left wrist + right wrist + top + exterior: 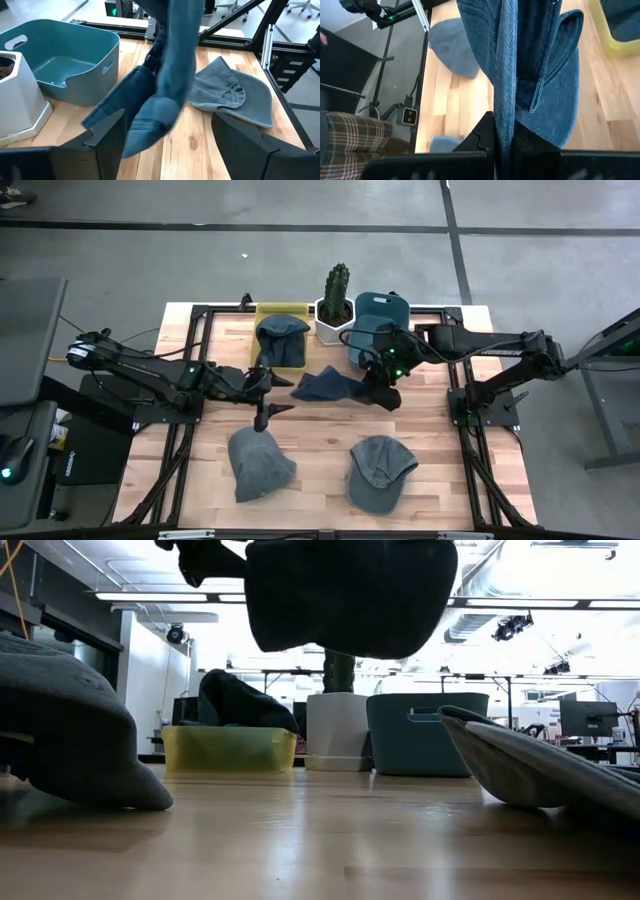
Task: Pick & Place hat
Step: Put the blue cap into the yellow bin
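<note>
Two claws meet over mid-table. The right gripper (383, 392) is clenched on a dark blue cap (325, 386), pinching a fold of cloth so the rest hangs clear of the wood; the low view shows it in the air. That grip probably serves to carry it to a bin. Facing it from the cap's other side, the left gripper (272, 394) has its fingers spread, grasping nothing, apparently waiting.

Behind the right gripper stands a teal bin (384, 308), empty in the left wrist view. Beside that is a cactus (337, 288) in a white pot, then a yellow bin (281, 313) with one dark blue hat (280, 340) inside. On the near side of the claws lie two grey hats: a cap (258, 463) below the left gripper and a cap (381, 471) below the right. Four hats, two bins, one cactus.
</note>
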Tool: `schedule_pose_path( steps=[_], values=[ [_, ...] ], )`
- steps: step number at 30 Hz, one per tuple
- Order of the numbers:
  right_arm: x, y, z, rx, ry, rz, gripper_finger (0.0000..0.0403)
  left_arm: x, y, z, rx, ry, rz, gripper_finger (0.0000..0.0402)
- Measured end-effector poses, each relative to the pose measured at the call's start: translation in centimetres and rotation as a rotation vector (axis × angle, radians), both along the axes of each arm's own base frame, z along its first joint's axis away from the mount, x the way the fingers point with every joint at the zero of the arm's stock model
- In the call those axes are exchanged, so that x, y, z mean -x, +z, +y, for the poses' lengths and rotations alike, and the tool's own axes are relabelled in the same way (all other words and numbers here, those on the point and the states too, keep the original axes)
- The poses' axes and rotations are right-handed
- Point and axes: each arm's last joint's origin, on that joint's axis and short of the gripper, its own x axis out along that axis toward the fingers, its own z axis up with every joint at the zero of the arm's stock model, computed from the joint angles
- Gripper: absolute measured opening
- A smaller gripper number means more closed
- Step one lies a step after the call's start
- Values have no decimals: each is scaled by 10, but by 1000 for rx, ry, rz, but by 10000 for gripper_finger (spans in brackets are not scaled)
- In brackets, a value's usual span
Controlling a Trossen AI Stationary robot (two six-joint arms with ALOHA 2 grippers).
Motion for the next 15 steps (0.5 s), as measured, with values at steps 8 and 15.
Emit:
schedule_pose_path(
  steps=[8, 15],
  values=[
    [-5, 4, -2, 0, -12, -65, 5, -5, 2, 0, -4, 20, -44, 273],
    [-16, 4, -3, -2, -10, -121, 5, -6, 8, 0, -7, 32, -104, 273]
  ],
)
